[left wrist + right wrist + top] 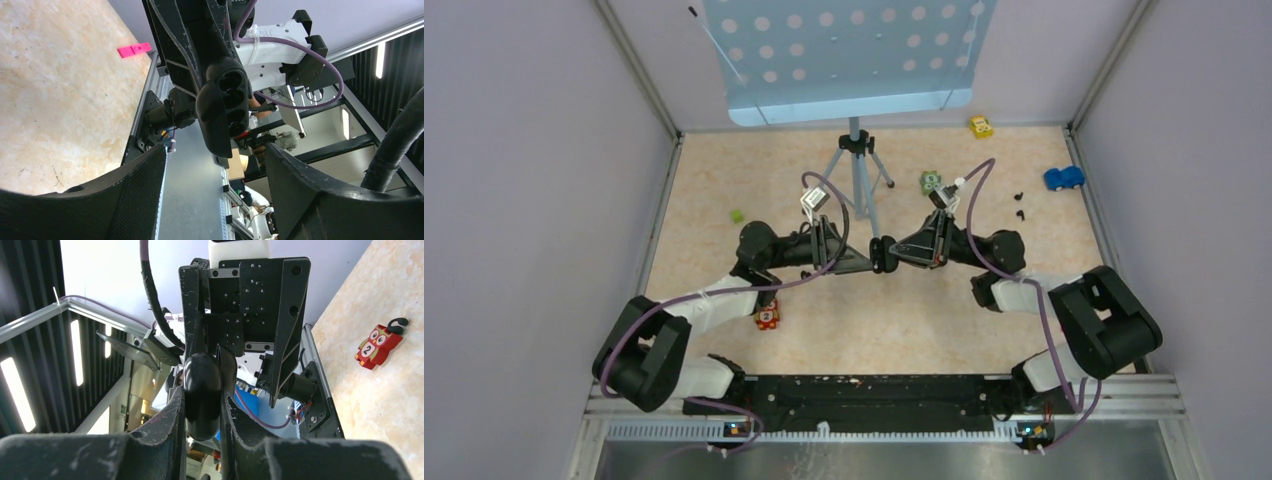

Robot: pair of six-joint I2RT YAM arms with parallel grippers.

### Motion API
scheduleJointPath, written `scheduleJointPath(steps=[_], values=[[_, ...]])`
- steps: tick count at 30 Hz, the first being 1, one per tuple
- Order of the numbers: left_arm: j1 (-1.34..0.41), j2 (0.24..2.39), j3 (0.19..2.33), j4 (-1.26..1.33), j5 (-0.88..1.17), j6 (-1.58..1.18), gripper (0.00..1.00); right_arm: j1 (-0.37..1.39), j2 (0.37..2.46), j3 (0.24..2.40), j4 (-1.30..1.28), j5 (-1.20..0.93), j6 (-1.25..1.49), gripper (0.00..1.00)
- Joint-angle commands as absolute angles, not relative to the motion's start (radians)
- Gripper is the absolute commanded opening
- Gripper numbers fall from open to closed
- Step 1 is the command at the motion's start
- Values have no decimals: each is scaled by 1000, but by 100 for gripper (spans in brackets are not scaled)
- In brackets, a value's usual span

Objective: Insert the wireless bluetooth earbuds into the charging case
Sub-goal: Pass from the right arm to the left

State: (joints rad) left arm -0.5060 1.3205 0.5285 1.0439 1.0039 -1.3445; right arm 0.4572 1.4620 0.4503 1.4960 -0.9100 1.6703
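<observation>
My right gripper [896,251] is shut on the black charging case [883,254] above the middle of the table. In the right wrist view the case [201,390] is pinched between both fingers [175,412] of that gripper [202,402]. The left wrist view shows the case [232,97] open, with its empty sockets facing the camera and its lid hanging down. My left gripper [215,162] is open, its fingers [145,185] wide apart just short of the lid. Two tiny black earbuds [1021,205] lie on the table at the right, near the blue car.
A tripod [857,170] carrying a perforated blue board [844,55] stands at the back centre. Lying around are a blue car [1063,178], a yellow car [981,127], a green toy [931,182], a green block [737,215] and a red owl block [767,317].
</observation>
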Motion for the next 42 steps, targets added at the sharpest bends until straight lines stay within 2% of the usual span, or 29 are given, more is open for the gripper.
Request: scheduleJointPath(steps=[1,5,11,25,29,30,32,34,36,39,42], values=[[-518,1327,580,1070,982,-1319,76,476,1476,488,1726,-893,1666,0],[-520,1336,596,1065,968,-1315,68,483,1479,485,1724,-893,1667,0],[-522,1368,623,1063,977,-1317,50,485,1485,488,1725,-897,1675,0],[-523,1384,642,1037,992,-1313,24,485,1527,507,1726,-903,1693,0],[-522,1375,645,1012,994,-1299,13,485,1533,500,1725,-899,1694,0],[-522,1372,645,1004,994,-1296,11,484,1535,498,1726,-899,1696,4],[-521,1367,646,989,996,-1287,7,485,1536,498,1725,-900,1698,32],[-521,1360,654,952,996,-1270,7,485,1535,498,1724,-906,1698,46],[-521,1353,665,893,998,-1247,7,483,1531,491,1720,-902,1703,53],[-520,1332,688,771,996,-1187,4,479,1506,465,1675,-892,1675,57],[-520,1305,713,633,985,-1125,2,477,1419,432,1449,-874,1537,59]])
